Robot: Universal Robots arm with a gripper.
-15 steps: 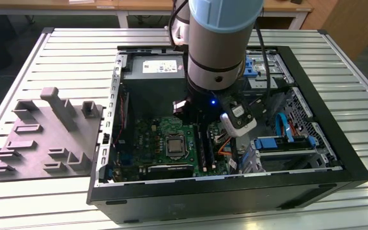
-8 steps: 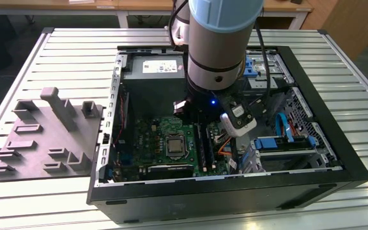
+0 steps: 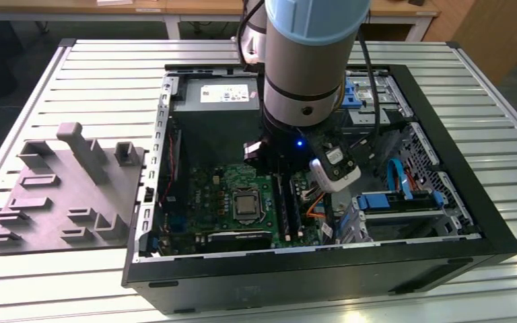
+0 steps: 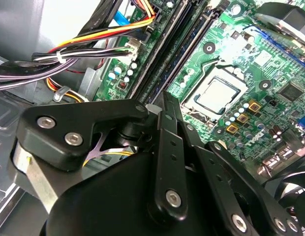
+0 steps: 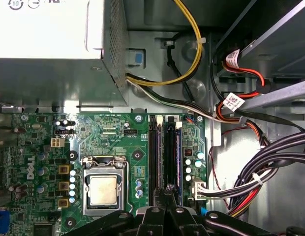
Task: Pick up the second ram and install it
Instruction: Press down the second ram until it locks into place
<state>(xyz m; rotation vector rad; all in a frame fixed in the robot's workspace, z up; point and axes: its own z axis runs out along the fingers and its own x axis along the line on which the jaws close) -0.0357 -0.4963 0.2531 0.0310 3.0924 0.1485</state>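
- Gripper [image 5: 166, 194]: black linkage up close in both wrist views [image 4: 165, 101]. Fingers pressed together, no gap at the tip.
- Tip sits over the near end of 1 of 2 long black mem slots, the one on the cable side of the board. Contact w/ the slot: can't tell.
- The second ram [image 5: 170, 157]: thin dark stick standing upright in that same slot, running away from the tip along the slot's length. White latch at its far end.
- Other slot [image 5: 152, 157]: just beside it on the CPU side, parallel.
- CPU socket [image 5: 103, 189]: silver square in a metal frame, near the slots, on the green motherboard [image 5: 118, 137].
- Cable bundle [image 5: 270, 167]: black, red, yellow and white wires on the far side of the slots from the CPU; 1 white plug seated at the board edge.
- Power supply [image 5: 49, 29]: grey box beyond the board's far edge, yellow wires leaving its corner.
- Exterior view: arm [image 3: 303, 67] reaches down into the open PC case [image 3: 501, 235], wrist low over the board.
- Blue drive brackets [image 3: 393, 202]: in the case on the exterior view's right.
- Grey foam fixture [image 3: 70, 188]: outside the case on the exterior view's left, on the slatted table [image 3: 474, 101].
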